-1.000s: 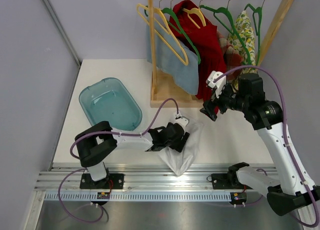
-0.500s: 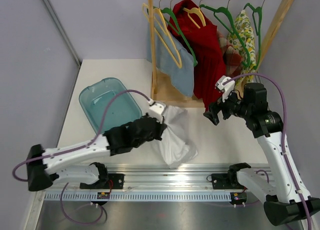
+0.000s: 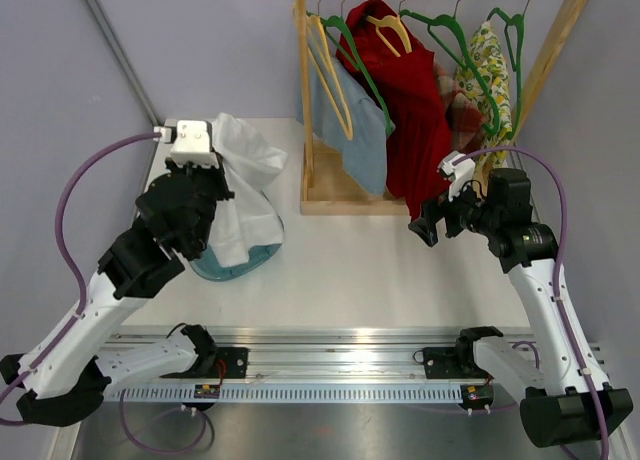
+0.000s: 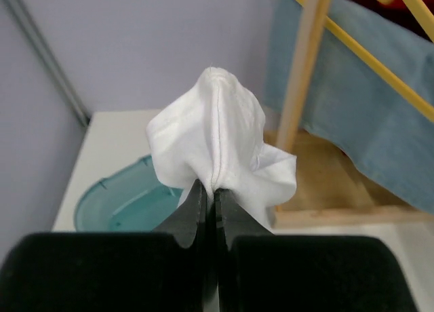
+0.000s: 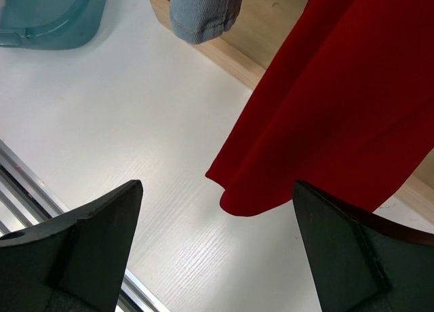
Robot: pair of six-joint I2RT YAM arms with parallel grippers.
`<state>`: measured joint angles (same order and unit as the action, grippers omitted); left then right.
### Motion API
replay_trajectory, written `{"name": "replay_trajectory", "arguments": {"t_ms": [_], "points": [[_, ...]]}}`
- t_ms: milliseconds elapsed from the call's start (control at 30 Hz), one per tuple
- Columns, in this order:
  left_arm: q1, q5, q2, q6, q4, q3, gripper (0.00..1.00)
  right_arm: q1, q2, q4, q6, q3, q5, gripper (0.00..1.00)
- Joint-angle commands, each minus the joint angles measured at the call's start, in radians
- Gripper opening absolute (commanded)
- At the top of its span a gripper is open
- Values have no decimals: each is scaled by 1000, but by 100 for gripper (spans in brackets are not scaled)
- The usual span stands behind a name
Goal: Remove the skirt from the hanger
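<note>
Skirt (image 3: 247, 180) freed, suspended over tub (image 3: 228, 267)
Left pincer (image 4: 209, 190) clamps the skirt above the tub; right pincer (image 3: 421, 226) stands open beside the rack (image 3: 320, 206). Apparently remaining: release only.

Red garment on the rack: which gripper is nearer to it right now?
Right. The right gripper hangs open just in front of the red garment's lower edge; the left gripper is across the table above the teal bin, shut on the white cloth.

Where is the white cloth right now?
In the top view the white cloth hangs on the left side, pinched in the left end effector, above the teal tub and left of the wooden rack.
</note>
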<state>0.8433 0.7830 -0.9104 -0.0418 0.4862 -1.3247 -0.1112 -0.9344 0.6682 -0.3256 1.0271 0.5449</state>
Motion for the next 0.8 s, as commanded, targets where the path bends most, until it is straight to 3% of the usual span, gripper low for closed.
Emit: {"name": "replay_trajectory", "arguments": {"t_ms": [0,133,267,467,533,567,600,667,700,767], "points": [[-105,-13,-51,149,-106,-91,0,15,3,-62,19,-10,36,100],[-239,-97,-76,123,-155,-45,0,21,9,-67,17,-19,50,99],[-352,-192,-81,46,-195,138,0,28,19,-62,11,-25,59,99],[-409,-252,-119,-170,-198,361,0,31,19,33,-87,7,183,99],[-415,-264,-131,-228,-186,413,6,31,19,97,-147,31,271,100],[-423,-277,-131,-242,-164,420,10,31,17,117,-167,43,294,99],[-426,-284,-130,-257,-152,420,30,31,8,137,-196,74,332,99],[-432,-298,-110,-262,-111,398,55,31,-4,186,-214,112,355,100],[-434,-301,-99,-256,-100,388,74,31,-21,200,-217,160,365,99],[-434,-323,-55,-241,-69,358,88,33,-44,223,-202,214,378,100]]}}
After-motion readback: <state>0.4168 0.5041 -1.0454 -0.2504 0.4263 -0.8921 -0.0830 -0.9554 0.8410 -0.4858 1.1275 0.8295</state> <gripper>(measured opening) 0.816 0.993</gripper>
